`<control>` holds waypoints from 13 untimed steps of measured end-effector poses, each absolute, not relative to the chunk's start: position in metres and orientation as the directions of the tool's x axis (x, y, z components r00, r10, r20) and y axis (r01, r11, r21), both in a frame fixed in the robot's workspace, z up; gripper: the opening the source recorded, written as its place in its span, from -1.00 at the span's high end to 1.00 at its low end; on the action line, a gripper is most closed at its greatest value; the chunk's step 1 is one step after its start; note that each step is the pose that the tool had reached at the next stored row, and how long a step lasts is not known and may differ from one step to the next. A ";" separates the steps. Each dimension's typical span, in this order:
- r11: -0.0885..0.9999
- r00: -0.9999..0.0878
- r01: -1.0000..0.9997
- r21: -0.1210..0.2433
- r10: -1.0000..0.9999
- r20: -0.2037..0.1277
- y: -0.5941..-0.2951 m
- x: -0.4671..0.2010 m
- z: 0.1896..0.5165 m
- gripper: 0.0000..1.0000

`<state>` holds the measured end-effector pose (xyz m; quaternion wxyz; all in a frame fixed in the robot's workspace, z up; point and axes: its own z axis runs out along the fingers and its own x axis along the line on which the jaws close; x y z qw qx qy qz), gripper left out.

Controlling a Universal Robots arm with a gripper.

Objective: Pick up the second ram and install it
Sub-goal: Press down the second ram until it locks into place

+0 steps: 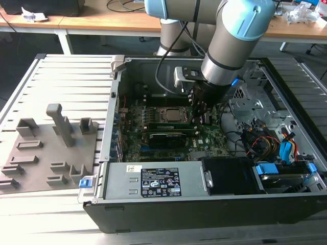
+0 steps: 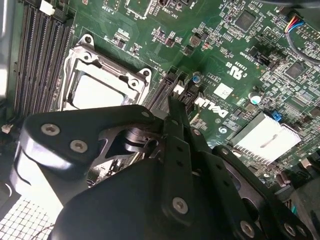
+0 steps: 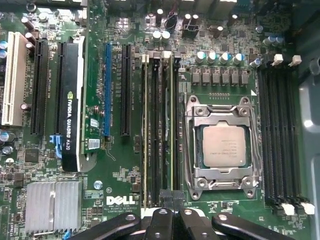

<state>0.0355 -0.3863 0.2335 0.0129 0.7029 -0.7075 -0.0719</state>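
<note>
Two thin green sticks stand edge-on in the dark slots beside the CPU socket (image 3: 225, 145). The second ram (image 3: 173, 125) is the one nearer the socket; the other stick (image 3: 145, 125) sits two slots away. My gripper (image 3: 172, 199) is shut, its black fingertips (image 3: 166, 201) pressed together right over one end of the second ram. In the second wrist view the gripper (image 2: 172, 102) points down at the slot end by the socket. In the exterior view the gripper (image 1: 202, 115) hangs inside the open case over the motherboard (image 1: 209, 138), at the exterior view's right end of the sticks (image 1: 168, 125).
A black graphics card (image 3: 70, 100) stands in a slot beyond the sticks. A finned heatsink (image 3: 52, 205) lies near the gripper. Four empty slots (image 3: 280, 135) run along the socket's other side. Grey fixture blocks (image 1: 56, 138) sit on the slatted table at the exterior view's left. Cables crowd the drive bay (image 1: 276, 148).
</note>
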 end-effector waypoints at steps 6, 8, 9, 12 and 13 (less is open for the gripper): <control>0.001 -0.011 -0.993 0.120 -0.997 -0.083 -0.386 0.035 0.249 0.79; 0.001 -0.011 -0.993 0.119 -0.997 -0.083 -0.386 0.023 0.249 0.79; 0.001 -0.011 -0.993 0.119 -0.997 -0.083 -0.386 0.017 0.249 0.79; 0.001 -0.011 -0.993 0.117 -0.997 -0.083 -0.386 0.001 0.248 0.79; 0.001 -0.011 -0.993 0.116 -0.997 -0.083 -0.386 -0.004 0.248 0.79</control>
